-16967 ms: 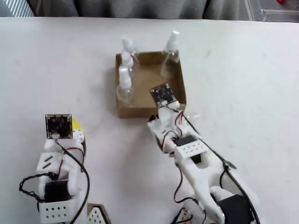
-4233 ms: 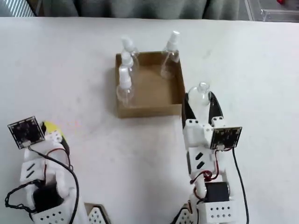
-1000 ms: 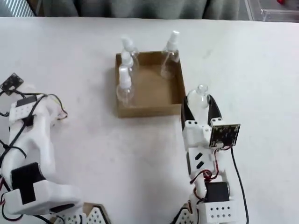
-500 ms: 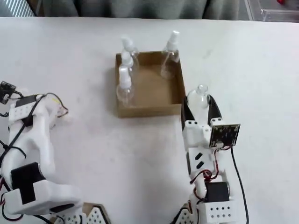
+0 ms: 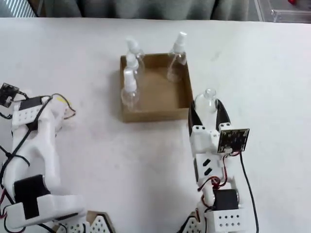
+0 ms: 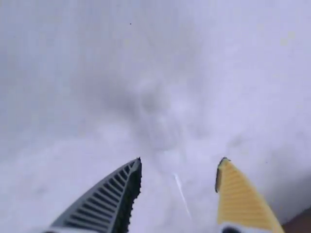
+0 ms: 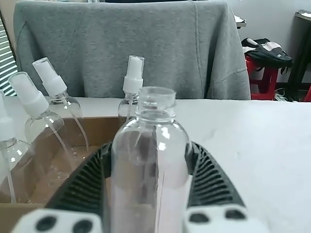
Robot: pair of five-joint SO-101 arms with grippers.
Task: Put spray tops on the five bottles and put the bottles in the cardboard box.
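Right hand [image 5: 208, 105] grips open-necked bottle [image 5: 209, 95]; cardboard box [image 5: 155, 115] just beside it.

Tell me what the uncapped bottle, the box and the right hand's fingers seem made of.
Uncapped bottle: probably clear glossy plastic; see-through with highlights. Box: brown matte cardboard; dull flat walls. Right hand fingers: black matte plastic, likely printed; ribbed faces.

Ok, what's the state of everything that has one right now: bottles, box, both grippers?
Cardboard box: open-topped, four bottles inside.
Four capped bottles: standing in the box, spray tops on.
Uncapped bottle: upright beside the box, no spray top.
Right gripper: shut on the uncapped bottle.
Left gripper: open, empty.
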